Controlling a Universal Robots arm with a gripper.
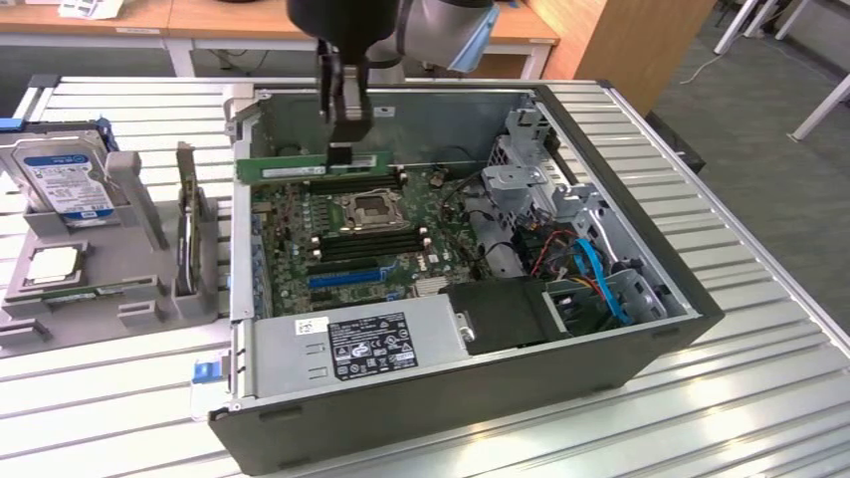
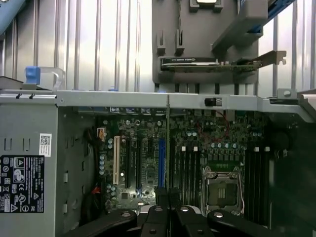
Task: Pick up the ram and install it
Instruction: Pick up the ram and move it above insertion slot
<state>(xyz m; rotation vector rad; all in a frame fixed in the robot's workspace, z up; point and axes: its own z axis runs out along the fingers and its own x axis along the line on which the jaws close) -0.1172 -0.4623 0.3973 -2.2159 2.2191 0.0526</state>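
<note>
- An open computer case (image 1: pixel 465 418) lies on its side on a slatted metal bench (image 1: pixel 743 398), its motherboard (image 1: pixel 286 224) facing up.
- The arm comes down into the exterior view from twelve o'clock, and its dark tool (image 1: pixel 341 149) hangs over the far half of the board.
- The tool is clenched on the ram (image 1: pixel 286 169), gripping the long upper edge of the thin green stick near its middle.
- The ram is held level and on edge, with its length running from nine o'clock to three o'clock in the exterior view.
- It sits at about eleven o'clock from the square processor socket (image 1: pixel 365 209), near the case's far wall.
- I cannot tell whether its lower edge touches the board.
- A bank of black memory slots (image 1: pixel 365 239) lies at six o'clock from the socket.
- A grey power supply (image 1: pixel 358 344) with a black label fills the case's near side, also at six o'clock.
- In the wrist view, the tool (image 2: pixel 168 195) holds the ram (image 2: pixel 168 148) edge-on as a thin line crossing the board, with the socket (image 2: pixel 221 185) beside it.
- Outside the case at nine o'clock, a grey holder (image 1: pixel 133 309) carries an upright card (image 1: pixel 186 229).
- A hard drive (image 1: pixel 60 179) with a blue-white label and a silver processor chip (image 1: pixel 54 264) rest there too.
</note>
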